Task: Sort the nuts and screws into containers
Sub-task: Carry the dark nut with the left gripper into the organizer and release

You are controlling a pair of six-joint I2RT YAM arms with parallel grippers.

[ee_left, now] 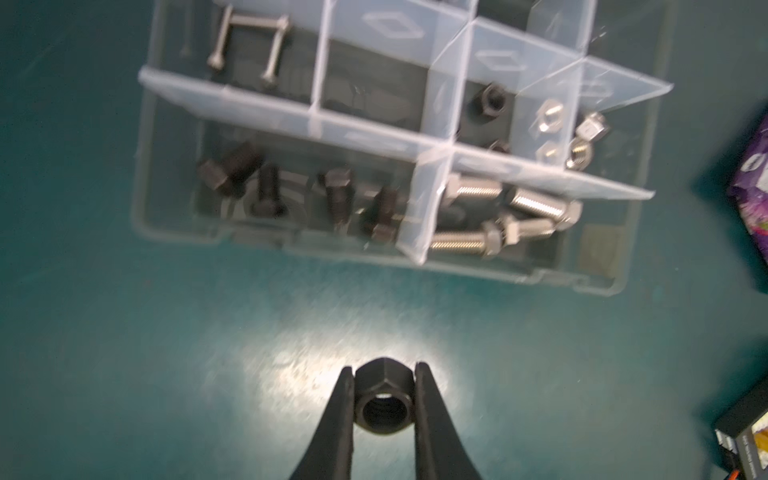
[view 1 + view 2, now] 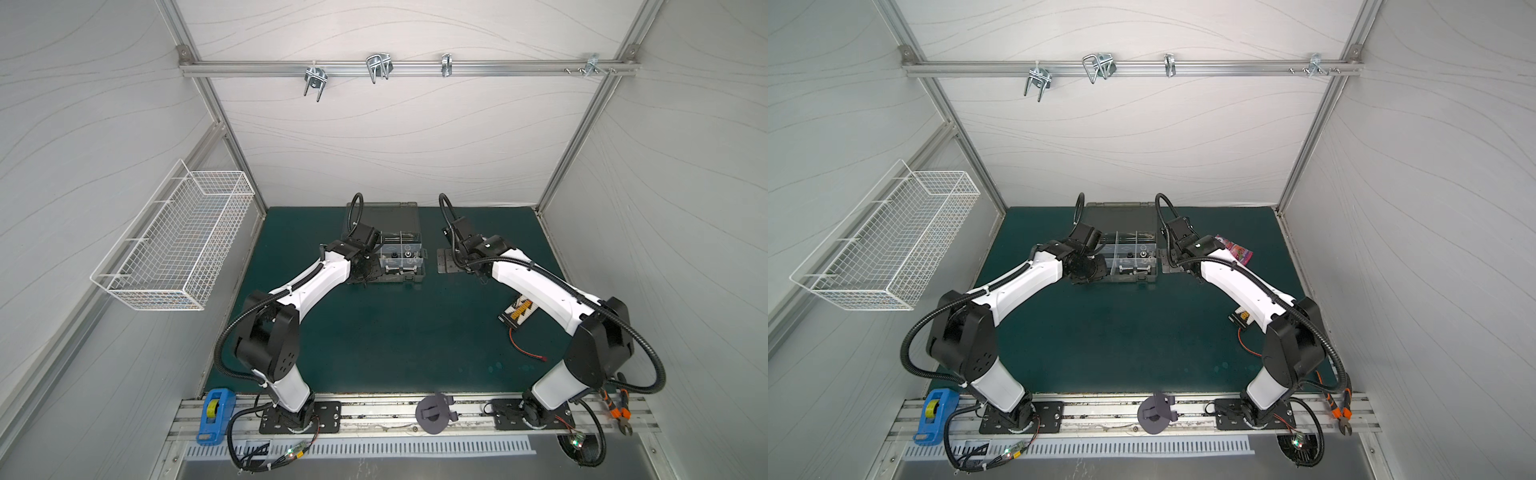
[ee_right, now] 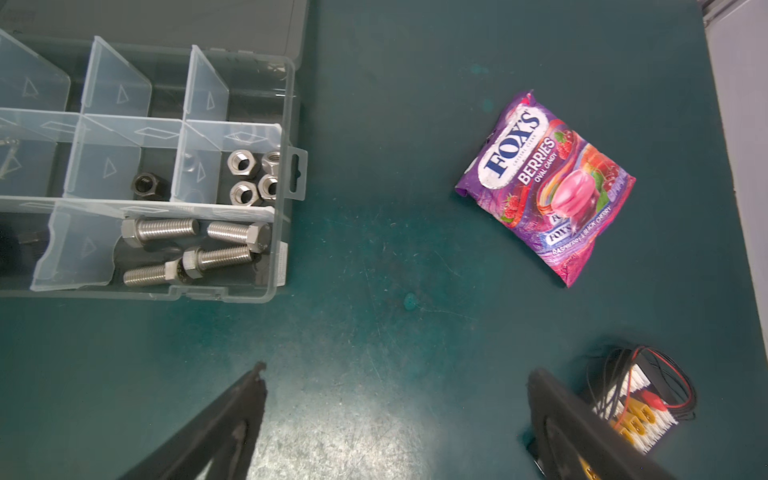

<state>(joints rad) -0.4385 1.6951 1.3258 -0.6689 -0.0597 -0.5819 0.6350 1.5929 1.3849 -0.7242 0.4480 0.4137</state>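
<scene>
My left gripper is shut on a black nut, held over the green mat beside the grey organizer case. In both top views this gripper sits at the case's left end. The containers hold black bolts, silver hex bolts, silver nuts, one black nut and thin screws. My right gripper is open and empty over bare mat to the right of the case.
A purple candy packet lies right of the case. A connector with red wires lies by my right gripper. Bare mat lies under the right wrist. A white wire basket hangs on the left wall.
</scene>
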